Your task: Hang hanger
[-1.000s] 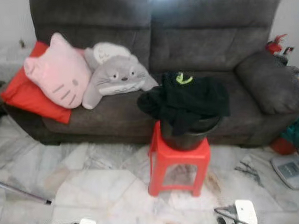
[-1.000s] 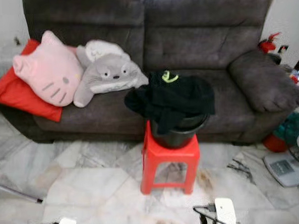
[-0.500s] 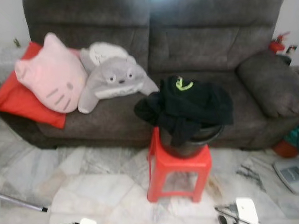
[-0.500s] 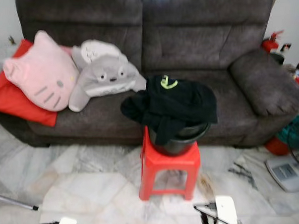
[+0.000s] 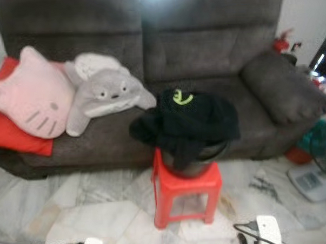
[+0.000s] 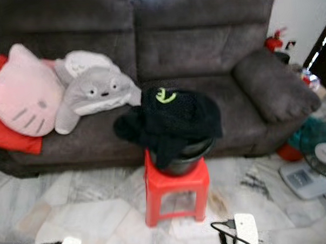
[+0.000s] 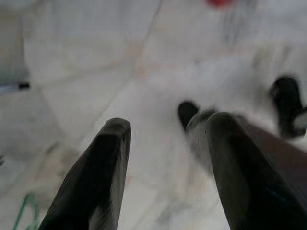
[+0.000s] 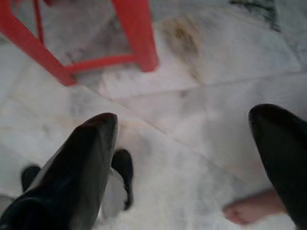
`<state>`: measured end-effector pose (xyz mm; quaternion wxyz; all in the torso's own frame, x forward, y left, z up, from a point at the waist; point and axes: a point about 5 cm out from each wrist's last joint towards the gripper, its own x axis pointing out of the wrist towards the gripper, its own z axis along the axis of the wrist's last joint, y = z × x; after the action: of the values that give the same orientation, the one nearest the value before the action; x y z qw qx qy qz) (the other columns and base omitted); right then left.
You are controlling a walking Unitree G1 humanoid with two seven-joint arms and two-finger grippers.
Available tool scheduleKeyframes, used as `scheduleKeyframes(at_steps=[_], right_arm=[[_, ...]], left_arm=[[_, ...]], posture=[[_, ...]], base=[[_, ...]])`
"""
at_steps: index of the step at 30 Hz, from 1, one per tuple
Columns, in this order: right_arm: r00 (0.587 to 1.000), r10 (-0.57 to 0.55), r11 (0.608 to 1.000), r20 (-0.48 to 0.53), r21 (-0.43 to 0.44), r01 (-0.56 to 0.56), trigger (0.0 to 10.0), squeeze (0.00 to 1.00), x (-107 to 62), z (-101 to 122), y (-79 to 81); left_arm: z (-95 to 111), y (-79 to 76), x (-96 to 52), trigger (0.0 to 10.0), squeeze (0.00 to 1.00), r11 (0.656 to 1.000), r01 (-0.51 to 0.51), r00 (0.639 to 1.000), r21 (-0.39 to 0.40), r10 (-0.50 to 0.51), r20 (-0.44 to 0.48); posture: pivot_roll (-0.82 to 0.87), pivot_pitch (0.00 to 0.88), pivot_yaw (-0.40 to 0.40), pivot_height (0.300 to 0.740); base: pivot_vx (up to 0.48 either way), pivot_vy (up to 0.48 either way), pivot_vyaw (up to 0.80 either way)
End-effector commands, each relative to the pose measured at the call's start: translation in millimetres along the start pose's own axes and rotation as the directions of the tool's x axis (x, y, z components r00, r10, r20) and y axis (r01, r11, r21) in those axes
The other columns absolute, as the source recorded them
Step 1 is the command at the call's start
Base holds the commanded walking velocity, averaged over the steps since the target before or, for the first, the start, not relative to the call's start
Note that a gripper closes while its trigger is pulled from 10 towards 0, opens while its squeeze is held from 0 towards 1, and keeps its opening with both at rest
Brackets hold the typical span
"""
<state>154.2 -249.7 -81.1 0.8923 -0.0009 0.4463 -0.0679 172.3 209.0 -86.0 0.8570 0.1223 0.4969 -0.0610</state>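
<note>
Black clothes (image 5: 192,118) on bucket, well apart from both grippers' spread fingers (image 7: 96,177).

Head stereo pair looks fwd and down from standing height at a dark grey fabric sofa (image 5: 203,55) across the upper frame, w/ a red plastic stool (image 5: 186,194) at lower centre; both eyes share this scene, right eye shifted slightly. Left wrist cam looks close along the left hand (image 7: 165,158) at pale marble floor (image 7: 86,72). Right wrist cam, along the right hand (image 8: 192,153), shares the stool's legs at upper left.
</note>
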Motion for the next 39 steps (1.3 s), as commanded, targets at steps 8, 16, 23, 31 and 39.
scheduleKeyframes(at_steps=[8,16,23,31,39], right_arm=[[1.0,0.017,1.0,0.018,0.008,-0.017,10.0,0.0,2.6,6.5,6.9],[1.0,0.02,1.0,0.019,0.007,-0.02,10.0,0.0,2.5,6.4,6.9],[1.0,0.021,1.0,0.018,0.005,-0.021,10.0,0.0,2.5,6.4,7.0],[1.0,0.021,1.0,0.016,0.003,-0.021,10.0,0.0,2.4,6.0,7.0],[1.0,0.02,1.0,0.016,0.004,-0.02,10.0,0.0,2.5,6.0,7.1]], left_arm=[[-18.3,5.0,-3.4,10.0,0.0,1.0,-0.008,0.998,0.006,0.009,-0.056],[-18.4,4.8,-3.4,10.0,0.0,1.0,-0.009,0.999,-0.002,0.009,-0.051],[-18.4,4.8,-3.4,10.0,0.0,1.0,-0.009,0.999,-0.002,0.009,-0.051],[-18.6,4.7,-3.4,10.0,0.0,1.0,-0.007,0.999,-0.001,0.007,-0.051],[-18.5,4.7,-3.4,10.0,0.0,1.0,-0.005,0.999,0.002,0.005,-0.051]], posture=[[-0.05,0.047,-0.03,0.74],[-0.05,0.049,-0.03,0.74],[-0.05,0.049,-0.03,0.74],[-0.05,0.049,-0.032,0.74],[-0.05,0.049,-0.032,0.74]], base=[[0.03,0.0,0.0],[0.097,0.0,0.0],[0.269,0.0,0.0],[0.271,0.0,0.0],[0.271,0.0,0.0]])
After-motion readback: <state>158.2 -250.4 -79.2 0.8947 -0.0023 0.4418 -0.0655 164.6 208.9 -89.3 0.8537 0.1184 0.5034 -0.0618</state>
